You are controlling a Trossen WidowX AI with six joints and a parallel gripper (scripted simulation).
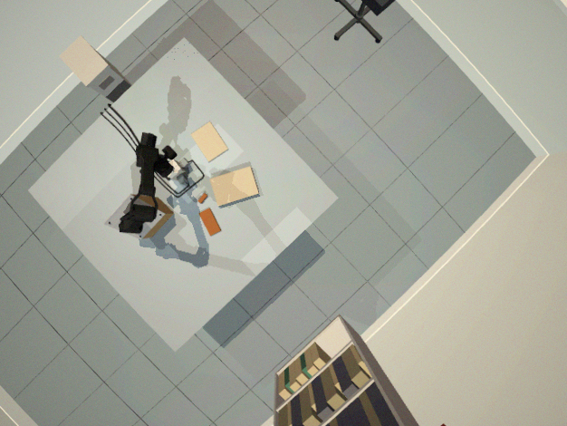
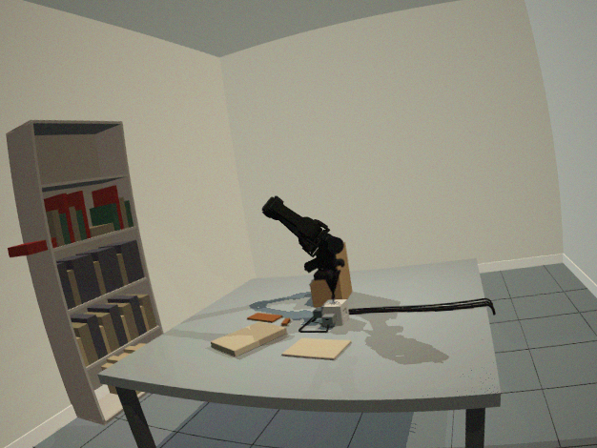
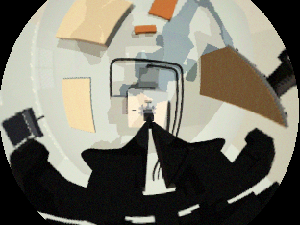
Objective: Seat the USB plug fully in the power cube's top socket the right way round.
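The white power cube (image 2: 337,312) (image 1: 181,173) (image 3: 137,108) stands on the grey table (image 2: 409,380) just in front of the arm's base. The small dark USB plug (image 3: 148,112) sticks up from the socket on the cube's top. Its thin black cable (image 2: 308,330) (image 1: 197,172) (image 3: 114,78) loops on the table beside the cube. My gripper (image 2: 332,295) (image 3: 149,124) points straight down over the cube, and its fingers are shut on the USB plug. In the overhead view the arm hides the plug.
A thick tan book (image 2: 248,337) (image 1: 233,184) (image 3: 95,20), a flat tan pad (image 2: 317,348) (image 1: 209,140) (image 3: 79,104), an orange card (image 2: 264,316) (image 1: 210,221) (image 3: 164,5) and a small orange block (image 2: 285,320) (image 1: 203,198) (image 3: 145,30) lie near the cube. A brown wooden block (image 2: 343,281) (image 3: 240,85) stands at the arm's base. Black cables (image 2: 423,306) run to the table edge.
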